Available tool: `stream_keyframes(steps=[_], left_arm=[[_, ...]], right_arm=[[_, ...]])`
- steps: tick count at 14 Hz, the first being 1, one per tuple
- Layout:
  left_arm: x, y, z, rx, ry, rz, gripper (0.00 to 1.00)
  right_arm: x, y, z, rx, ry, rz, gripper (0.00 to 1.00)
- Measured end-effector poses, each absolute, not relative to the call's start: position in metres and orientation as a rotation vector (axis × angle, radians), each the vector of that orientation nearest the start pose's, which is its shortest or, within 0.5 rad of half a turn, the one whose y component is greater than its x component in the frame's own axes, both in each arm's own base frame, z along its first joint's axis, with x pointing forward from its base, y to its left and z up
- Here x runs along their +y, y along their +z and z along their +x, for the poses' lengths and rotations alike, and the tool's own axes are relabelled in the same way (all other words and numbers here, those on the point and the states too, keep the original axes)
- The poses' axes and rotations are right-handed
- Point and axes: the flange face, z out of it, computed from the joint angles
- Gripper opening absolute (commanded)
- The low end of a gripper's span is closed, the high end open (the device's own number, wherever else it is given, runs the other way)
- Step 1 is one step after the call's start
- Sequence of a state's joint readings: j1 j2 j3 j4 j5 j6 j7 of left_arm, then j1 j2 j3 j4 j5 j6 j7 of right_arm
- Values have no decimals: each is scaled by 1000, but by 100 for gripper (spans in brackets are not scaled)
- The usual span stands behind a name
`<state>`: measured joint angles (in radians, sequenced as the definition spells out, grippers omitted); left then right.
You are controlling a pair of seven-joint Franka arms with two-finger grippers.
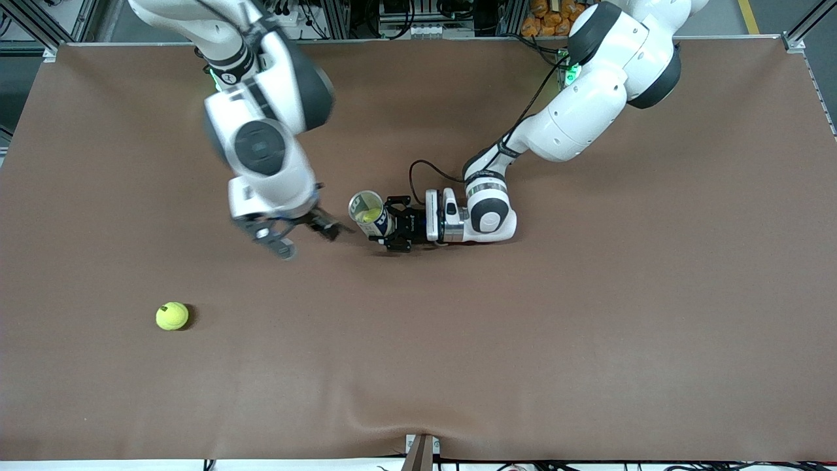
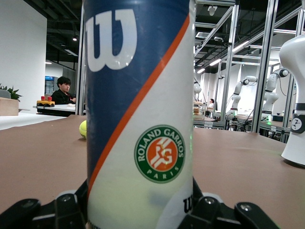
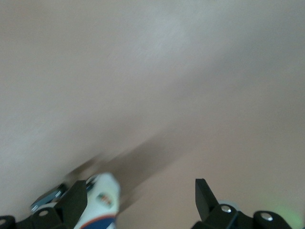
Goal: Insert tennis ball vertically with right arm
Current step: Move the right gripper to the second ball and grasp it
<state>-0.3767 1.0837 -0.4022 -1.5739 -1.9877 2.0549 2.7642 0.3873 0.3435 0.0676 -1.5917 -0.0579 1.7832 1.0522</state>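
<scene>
While the fuzzy yellow-green felt tennis ball (image 1: pixel 172 316) lies alone on the brown-covered desk (image 1: pixel 588 340), nearer the front camera toward the right arm's end, well apart from both hands. Right hand (image 1: pixel 294 237) empty, fingers spread, beside the upright blue-and-white Wilson ball can (image 1: pixel 368 212). Left hand (image 1: pixel 400 230) clamped on that can. Likely light, springy, grippy; best pinched across the middle.

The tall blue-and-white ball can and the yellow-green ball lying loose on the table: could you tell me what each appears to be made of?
The tall blue-and-white ball can looks like clear plastic under a glossy printed wrap; a yellow ball shows faintly through its lower wall. Its rim looks metallic, though that is uncertain. The loose yellow-green ball looks felt-covered: matte and fuzzy, without shine.
</scene>
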Motion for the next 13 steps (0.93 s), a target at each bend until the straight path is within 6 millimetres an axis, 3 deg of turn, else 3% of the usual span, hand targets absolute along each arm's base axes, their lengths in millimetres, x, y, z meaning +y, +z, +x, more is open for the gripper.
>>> stream_keyframes(steps=[3, 7, 9, 13], left_arm=[[-482, 62, 472, -1099, 1172, 1191, 76], [-480, 61, 472, -1107, 1168, 1183, 76], [-480, 61, 472, -1109, 1167, 1182, 76], [-480, 61, 472, -1109, 1167, 1181, 76]], right_arm=[[198, 422, 611, 904, 174, -3135, 100], [99, 398, 634, 772, 248, -3169, 100], [69, 382, 644, 678, 231, -3207, 100], [35, 335, 668, 442, 157, -3267, 100]])
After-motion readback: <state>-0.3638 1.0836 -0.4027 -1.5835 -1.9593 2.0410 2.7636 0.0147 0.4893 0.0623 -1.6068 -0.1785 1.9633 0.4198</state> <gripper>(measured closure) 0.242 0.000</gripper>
